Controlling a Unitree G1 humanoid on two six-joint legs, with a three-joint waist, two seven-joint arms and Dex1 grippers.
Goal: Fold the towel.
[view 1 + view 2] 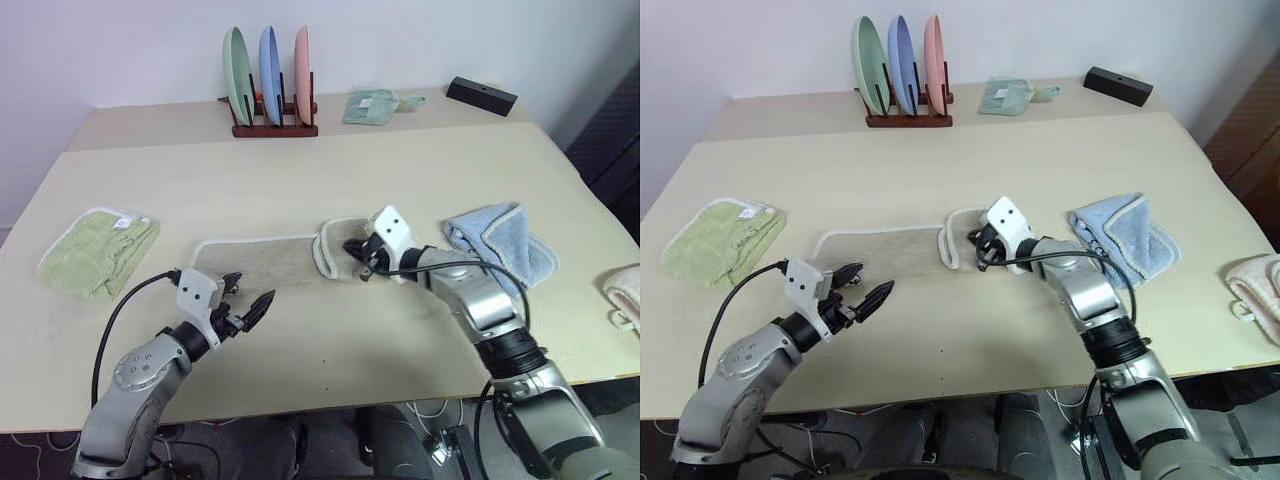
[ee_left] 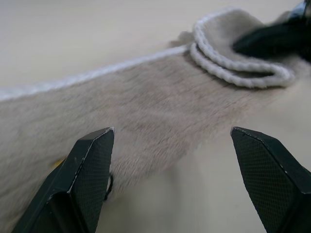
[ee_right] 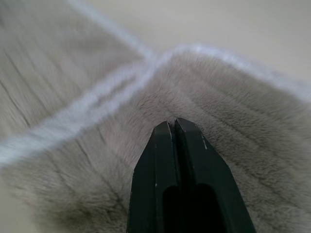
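Note:
The towel [image 1: 260,258] is beige with a white corded edge and lies as a long strip across the middle of the table. Its right end [image 1: 335,245] is doubled back over itself. My right gripper [image 1: 355,250] is shut, its tips resting on that folded end [image 3: 233,126], and no cloth shows between the fingers [image 3: 165,145]. My left gripper [image 1: 250,292] hovers open just in front of the strip's left end, with the towel's front edge [image 2: 146,107] lying ahead between its two fingers [image 2: 92,160].
A folded light green towel [image 1: 97,250] lies at the left of the table [image 1: 330,170] and a crumpled light blue towel [image 1: 500,240] just right of my right arm. A plate rack [image 1: 272,90], a small green dustpan [image 1: 372,106] and a black box [image 1: 481,95] stand at the back. A pale cloth [image 1: 625,295] sits at the right edge.

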